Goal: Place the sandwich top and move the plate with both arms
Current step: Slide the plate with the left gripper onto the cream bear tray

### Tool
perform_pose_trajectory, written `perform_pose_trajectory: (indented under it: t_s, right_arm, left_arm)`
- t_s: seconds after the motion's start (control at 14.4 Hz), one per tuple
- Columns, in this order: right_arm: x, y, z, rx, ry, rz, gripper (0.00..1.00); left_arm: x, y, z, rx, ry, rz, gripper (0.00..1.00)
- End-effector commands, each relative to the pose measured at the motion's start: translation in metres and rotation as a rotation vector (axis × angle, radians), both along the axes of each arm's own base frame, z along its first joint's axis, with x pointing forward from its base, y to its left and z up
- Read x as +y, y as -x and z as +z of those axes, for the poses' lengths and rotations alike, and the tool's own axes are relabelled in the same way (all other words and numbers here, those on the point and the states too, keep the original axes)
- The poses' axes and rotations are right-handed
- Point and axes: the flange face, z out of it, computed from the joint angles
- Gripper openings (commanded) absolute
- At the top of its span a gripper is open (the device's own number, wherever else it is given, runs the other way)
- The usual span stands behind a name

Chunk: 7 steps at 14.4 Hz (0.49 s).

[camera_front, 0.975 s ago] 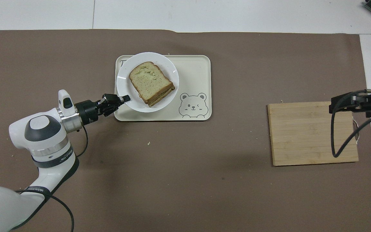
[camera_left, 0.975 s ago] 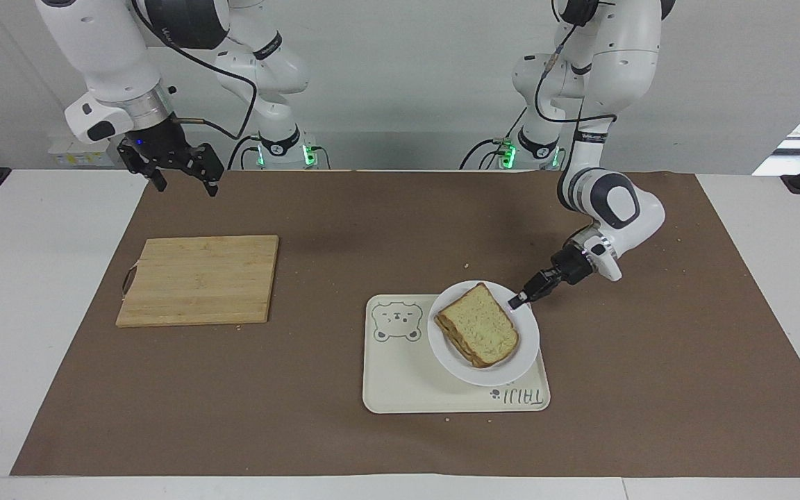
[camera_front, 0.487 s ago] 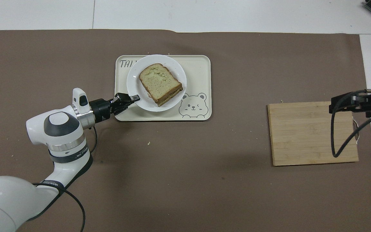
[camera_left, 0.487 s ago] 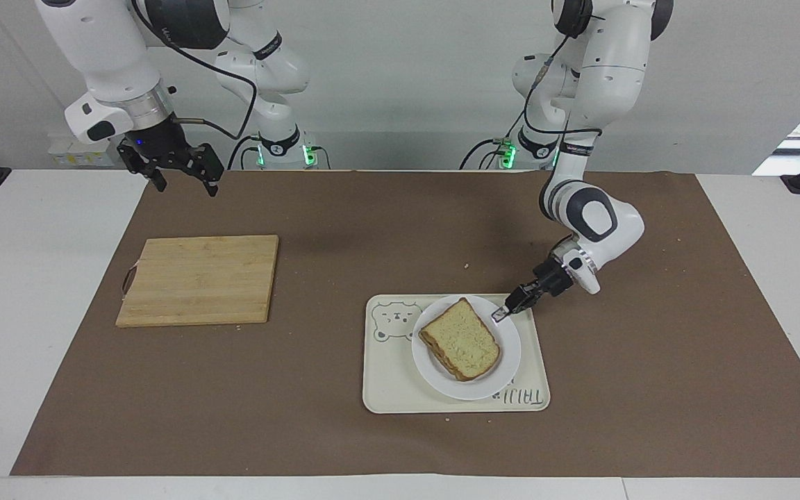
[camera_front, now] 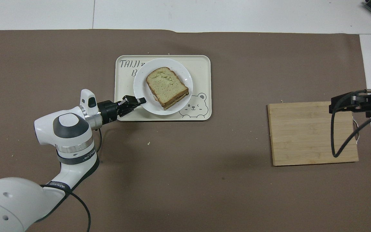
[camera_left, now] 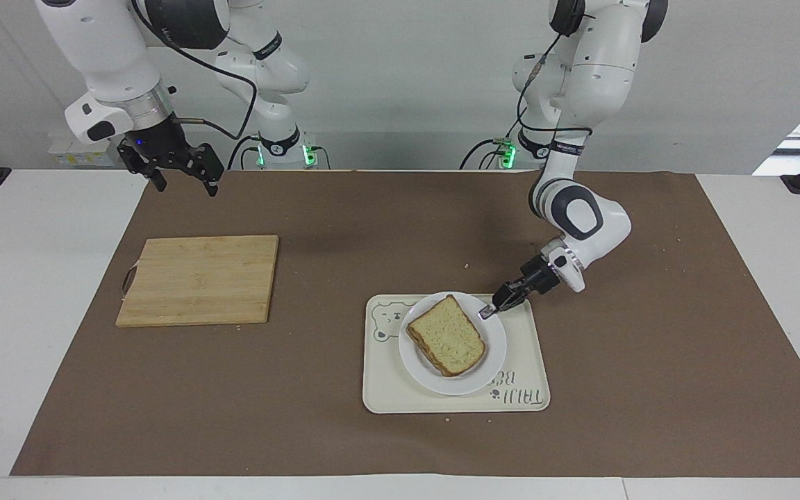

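The sandwich top (camera_left: 447,335) (camera_front: 166,84) lies on the stacked sandwich in the middle of the small white plate (camera_left: 442,385) (camera_front: 142,83). The plate is on the cream tray (camera_left: 386,389) (camera_front: 201,64), partly covering the bear drawing. My left gripper (camera_left: 487,312) (camera_front: 140,101) is low, shut on the plate's rim at the side nearer to the robots. My right gripper (camera_left: 187,186) (camera_front: 333,104) hangs open and holds nothing. It waits in the air over the right arm's end of the table, above the cutting board's edge.
A wooden cutting board (camera_left: 198,279) (camera_front: 308,135) lies toward the right arm's end of the brown mat, with nothing on it. A few crumbs are scattered on the mat around the tray.
The left gripper has drawn the plate and sandwich across the tray toward the right arm's end, uncovering the tray's lettering and covering part of the bear. The right arm has not moved.
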Motion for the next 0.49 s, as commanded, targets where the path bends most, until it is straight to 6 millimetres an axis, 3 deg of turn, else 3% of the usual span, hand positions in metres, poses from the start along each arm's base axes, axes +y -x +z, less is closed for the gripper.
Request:
perform_pose_trajectory:
  t_s: [0.0,0.42]
  right_arm:
    - [-0.002,-0.001,0.002,-0.006,-0.02,-0.003,1.0]
    - [-0.002,-0.001,0.002,-0.006,-0.02,-0.003,1.0]
  left_arm:
    - [-0.002,-0.011,0.013,-0.031,-0.039,-0.019,0.2]
    - [0.012,-0.02,0.035,-0.119,-0.195,-0.062,0.49]
